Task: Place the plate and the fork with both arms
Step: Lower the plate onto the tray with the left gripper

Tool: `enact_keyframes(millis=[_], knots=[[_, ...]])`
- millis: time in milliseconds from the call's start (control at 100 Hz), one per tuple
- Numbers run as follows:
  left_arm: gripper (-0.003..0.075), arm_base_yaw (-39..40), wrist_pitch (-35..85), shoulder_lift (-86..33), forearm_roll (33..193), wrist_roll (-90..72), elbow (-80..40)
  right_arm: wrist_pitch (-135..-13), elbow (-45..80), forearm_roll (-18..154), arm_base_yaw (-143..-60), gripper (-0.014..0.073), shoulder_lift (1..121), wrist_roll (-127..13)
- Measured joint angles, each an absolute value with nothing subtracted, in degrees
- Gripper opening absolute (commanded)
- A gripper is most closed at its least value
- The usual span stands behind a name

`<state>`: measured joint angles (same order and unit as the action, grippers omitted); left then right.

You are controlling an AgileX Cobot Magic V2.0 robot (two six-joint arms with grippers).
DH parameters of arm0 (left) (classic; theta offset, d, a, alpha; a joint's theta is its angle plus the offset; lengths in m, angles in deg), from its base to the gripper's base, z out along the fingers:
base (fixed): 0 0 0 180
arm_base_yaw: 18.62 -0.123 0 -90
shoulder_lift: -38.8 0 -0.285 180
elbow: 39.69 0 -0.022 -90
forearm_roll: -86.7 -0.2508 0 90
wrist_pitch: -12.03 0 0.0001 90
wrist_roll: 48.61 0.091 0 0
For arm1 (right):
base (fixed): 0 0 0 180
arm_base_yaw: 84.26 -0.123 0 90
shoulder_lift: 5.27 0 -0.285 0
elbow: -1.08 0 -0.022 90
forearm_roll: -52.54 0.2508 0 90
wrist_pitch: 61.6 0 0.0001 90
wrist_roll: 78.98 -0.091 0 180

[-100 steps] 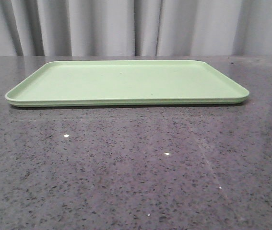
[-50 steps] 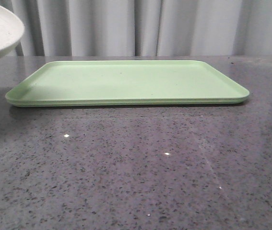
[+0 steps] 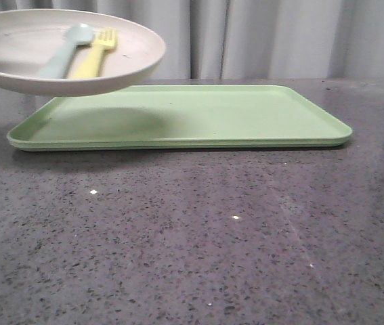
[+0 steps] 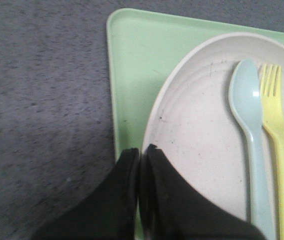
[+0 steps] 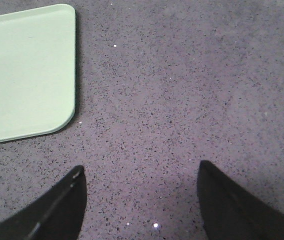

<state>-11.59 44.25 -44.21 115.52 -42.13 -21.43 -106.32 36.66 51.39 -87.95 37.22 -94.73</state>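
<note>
— Where's the round, shallow, pale pink-cream plate [image 3: 63, 51] right now?

— Up in the air, over the left end of the flat rectangular light green tray [image 3: 246, 115]. It casts a shadow on the tray beneath it and isn't touching it. The tray itself sits on the dark speckled stone worktop [image 3: 192, 237].

— And the left claw [image 4: 140, 155]?

— Clamped on the plate's rim. From the wrist camera the two black fingers are pressed nearly together with the rim edge between them, so the plate [image 4: 207, 140] stretches away from the claw, out over the tray's corner [image 4: 131, 60]. In the front view I only catch a dark sliver of it at the plate's far left edge.

— Anything on the plate?

— Two pieces lying side by side, touching or nearly so: a small bright yellow plastic fork [image 3: 97, 57] and a pale blue-grey plastic spoon [image 3: 63, 53], spoon on the claw's side, fork just beyond it. Their heads point away from the robot. Same pair from the wrist: the fork [image 4: 279, 150], the spoon [image 4: 249, 130].

— The right claw [image 5: 142, 200]?

— Spread wide apart, nothing between its fingers, hanging over bare worktop [image 5: 182, 90] near the tray's right-hand corner [image 5: 26, 70]. It's well apart from the plate and the fork.
</note>
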Motion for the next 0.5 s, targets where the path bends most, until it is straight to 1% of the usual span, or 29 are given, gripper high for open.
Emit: enact_keyframes(millis=[260,500], knots=[[-0.002,-3.95,38.1,-57.16,122.3,-42.13,-27.3,-106.32,36.66,51.39,-87.95,0.0484,37.22,-94.73],[-0.002,-1.76,33.59,-63.37,126.23,-42.13,-28.67,-106.42,36.66,51.39,-87.95,0.0484,37.22,-94.73]])
